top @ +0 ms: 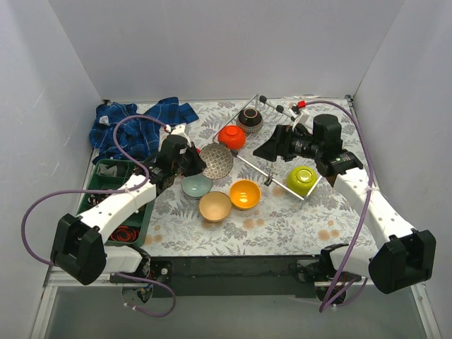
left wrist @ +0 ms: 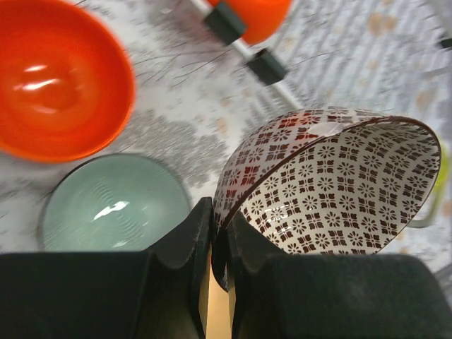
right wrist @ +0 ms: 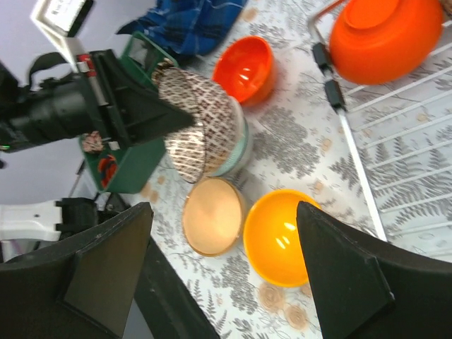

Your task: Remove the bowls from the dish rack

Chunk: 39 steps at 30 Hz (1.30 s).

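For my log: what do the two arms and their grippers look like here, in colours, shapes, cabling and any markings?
The left arm and right arm each have white links between bulky black joint housings. A loose purple cable loops along each arm. The left gripper and right gripper are matte black, with broad wedge-shaped jaws. I can read no markings on them.

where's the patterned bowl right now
Top view, left of centre: the patterned bowl hangs tilted in the left gripper, by the mint bowl, just left of the rack.
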Motion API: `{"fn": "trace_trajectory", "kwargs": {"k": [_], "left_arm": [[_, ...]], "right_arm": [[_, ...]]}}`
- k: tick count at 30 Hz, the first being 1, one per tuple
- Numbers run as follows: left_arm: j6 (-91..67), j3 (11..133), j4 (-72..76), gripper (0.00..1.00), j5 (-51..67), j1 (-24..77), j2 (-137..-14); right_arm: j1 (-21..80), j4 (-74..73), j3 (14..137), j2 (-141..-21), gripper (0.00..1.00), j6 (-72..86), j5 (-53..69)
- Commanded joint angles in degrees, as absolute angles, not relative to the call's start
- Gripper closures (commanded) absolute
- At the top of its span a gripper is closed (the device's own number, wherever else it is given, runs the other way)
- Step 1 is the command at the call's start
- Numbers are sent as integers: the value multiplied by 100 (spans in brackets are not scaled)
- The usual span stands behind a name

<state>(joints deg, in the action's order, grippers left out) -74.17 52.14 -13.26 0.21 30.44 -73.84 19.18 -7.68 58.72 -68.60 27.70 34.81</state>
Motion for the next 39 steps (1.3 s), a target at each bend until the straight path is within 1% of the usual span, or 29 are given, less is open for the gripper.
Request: {"fn": "trace_trajectory", "kwargs": {"k": [1, 5, 8, 14, 31, 33, 35, 36, 38, 39], "left_arm": [[-6891, 5677, -2855, 100, -721, 2892, -7022], [-6750, 5923, -3601, 100, -738, 2760, -7364], [-6732, 6099, -3892, 100, -791, 2698, -7523], [-6741, 6108, -4069, 100, -581, 2567, -7743], [-6768, 5950, -3674, 100, -255, 2479, -8288], [-6768, 5959, -3612, 97, -255, 2461, -8341], [-6768, 5994, -3612, 91, -237, 2435, -8367], [-6768, 6003, -3630, 83, -229, 2443, -8350], [-6759, 6029, -3665, 76, -229, 2426, -8289], [-6759, 6029, -3665, 70, -237, 2426, -8253]], "right_arm": [[1898, -1379, 6135, -6794, 9, 1988, 2927], [1898, -1626, 6187, -6803, 9, 1732, 2585], [1898, -1749, 6205, -6777, 9, 1626, 2461], [1890, -1828, 6117, -6706, 9, 1556, 2382], [1898, -1907, 5986, -6671, 9, 1389, 2250], [1898, -1925, 5959, -6653, 9, 1371, 2215], [1898, -1933, 5941, -6645, 9, 1362, 2206], [1898, -1942, 5933, -6645, 9, 1362, 2197], [1898, -1951, 5924, -6653, 9, 1354, 2171], [1898, -1951, 5933, -6653, 9, 1354, 2171]]}}
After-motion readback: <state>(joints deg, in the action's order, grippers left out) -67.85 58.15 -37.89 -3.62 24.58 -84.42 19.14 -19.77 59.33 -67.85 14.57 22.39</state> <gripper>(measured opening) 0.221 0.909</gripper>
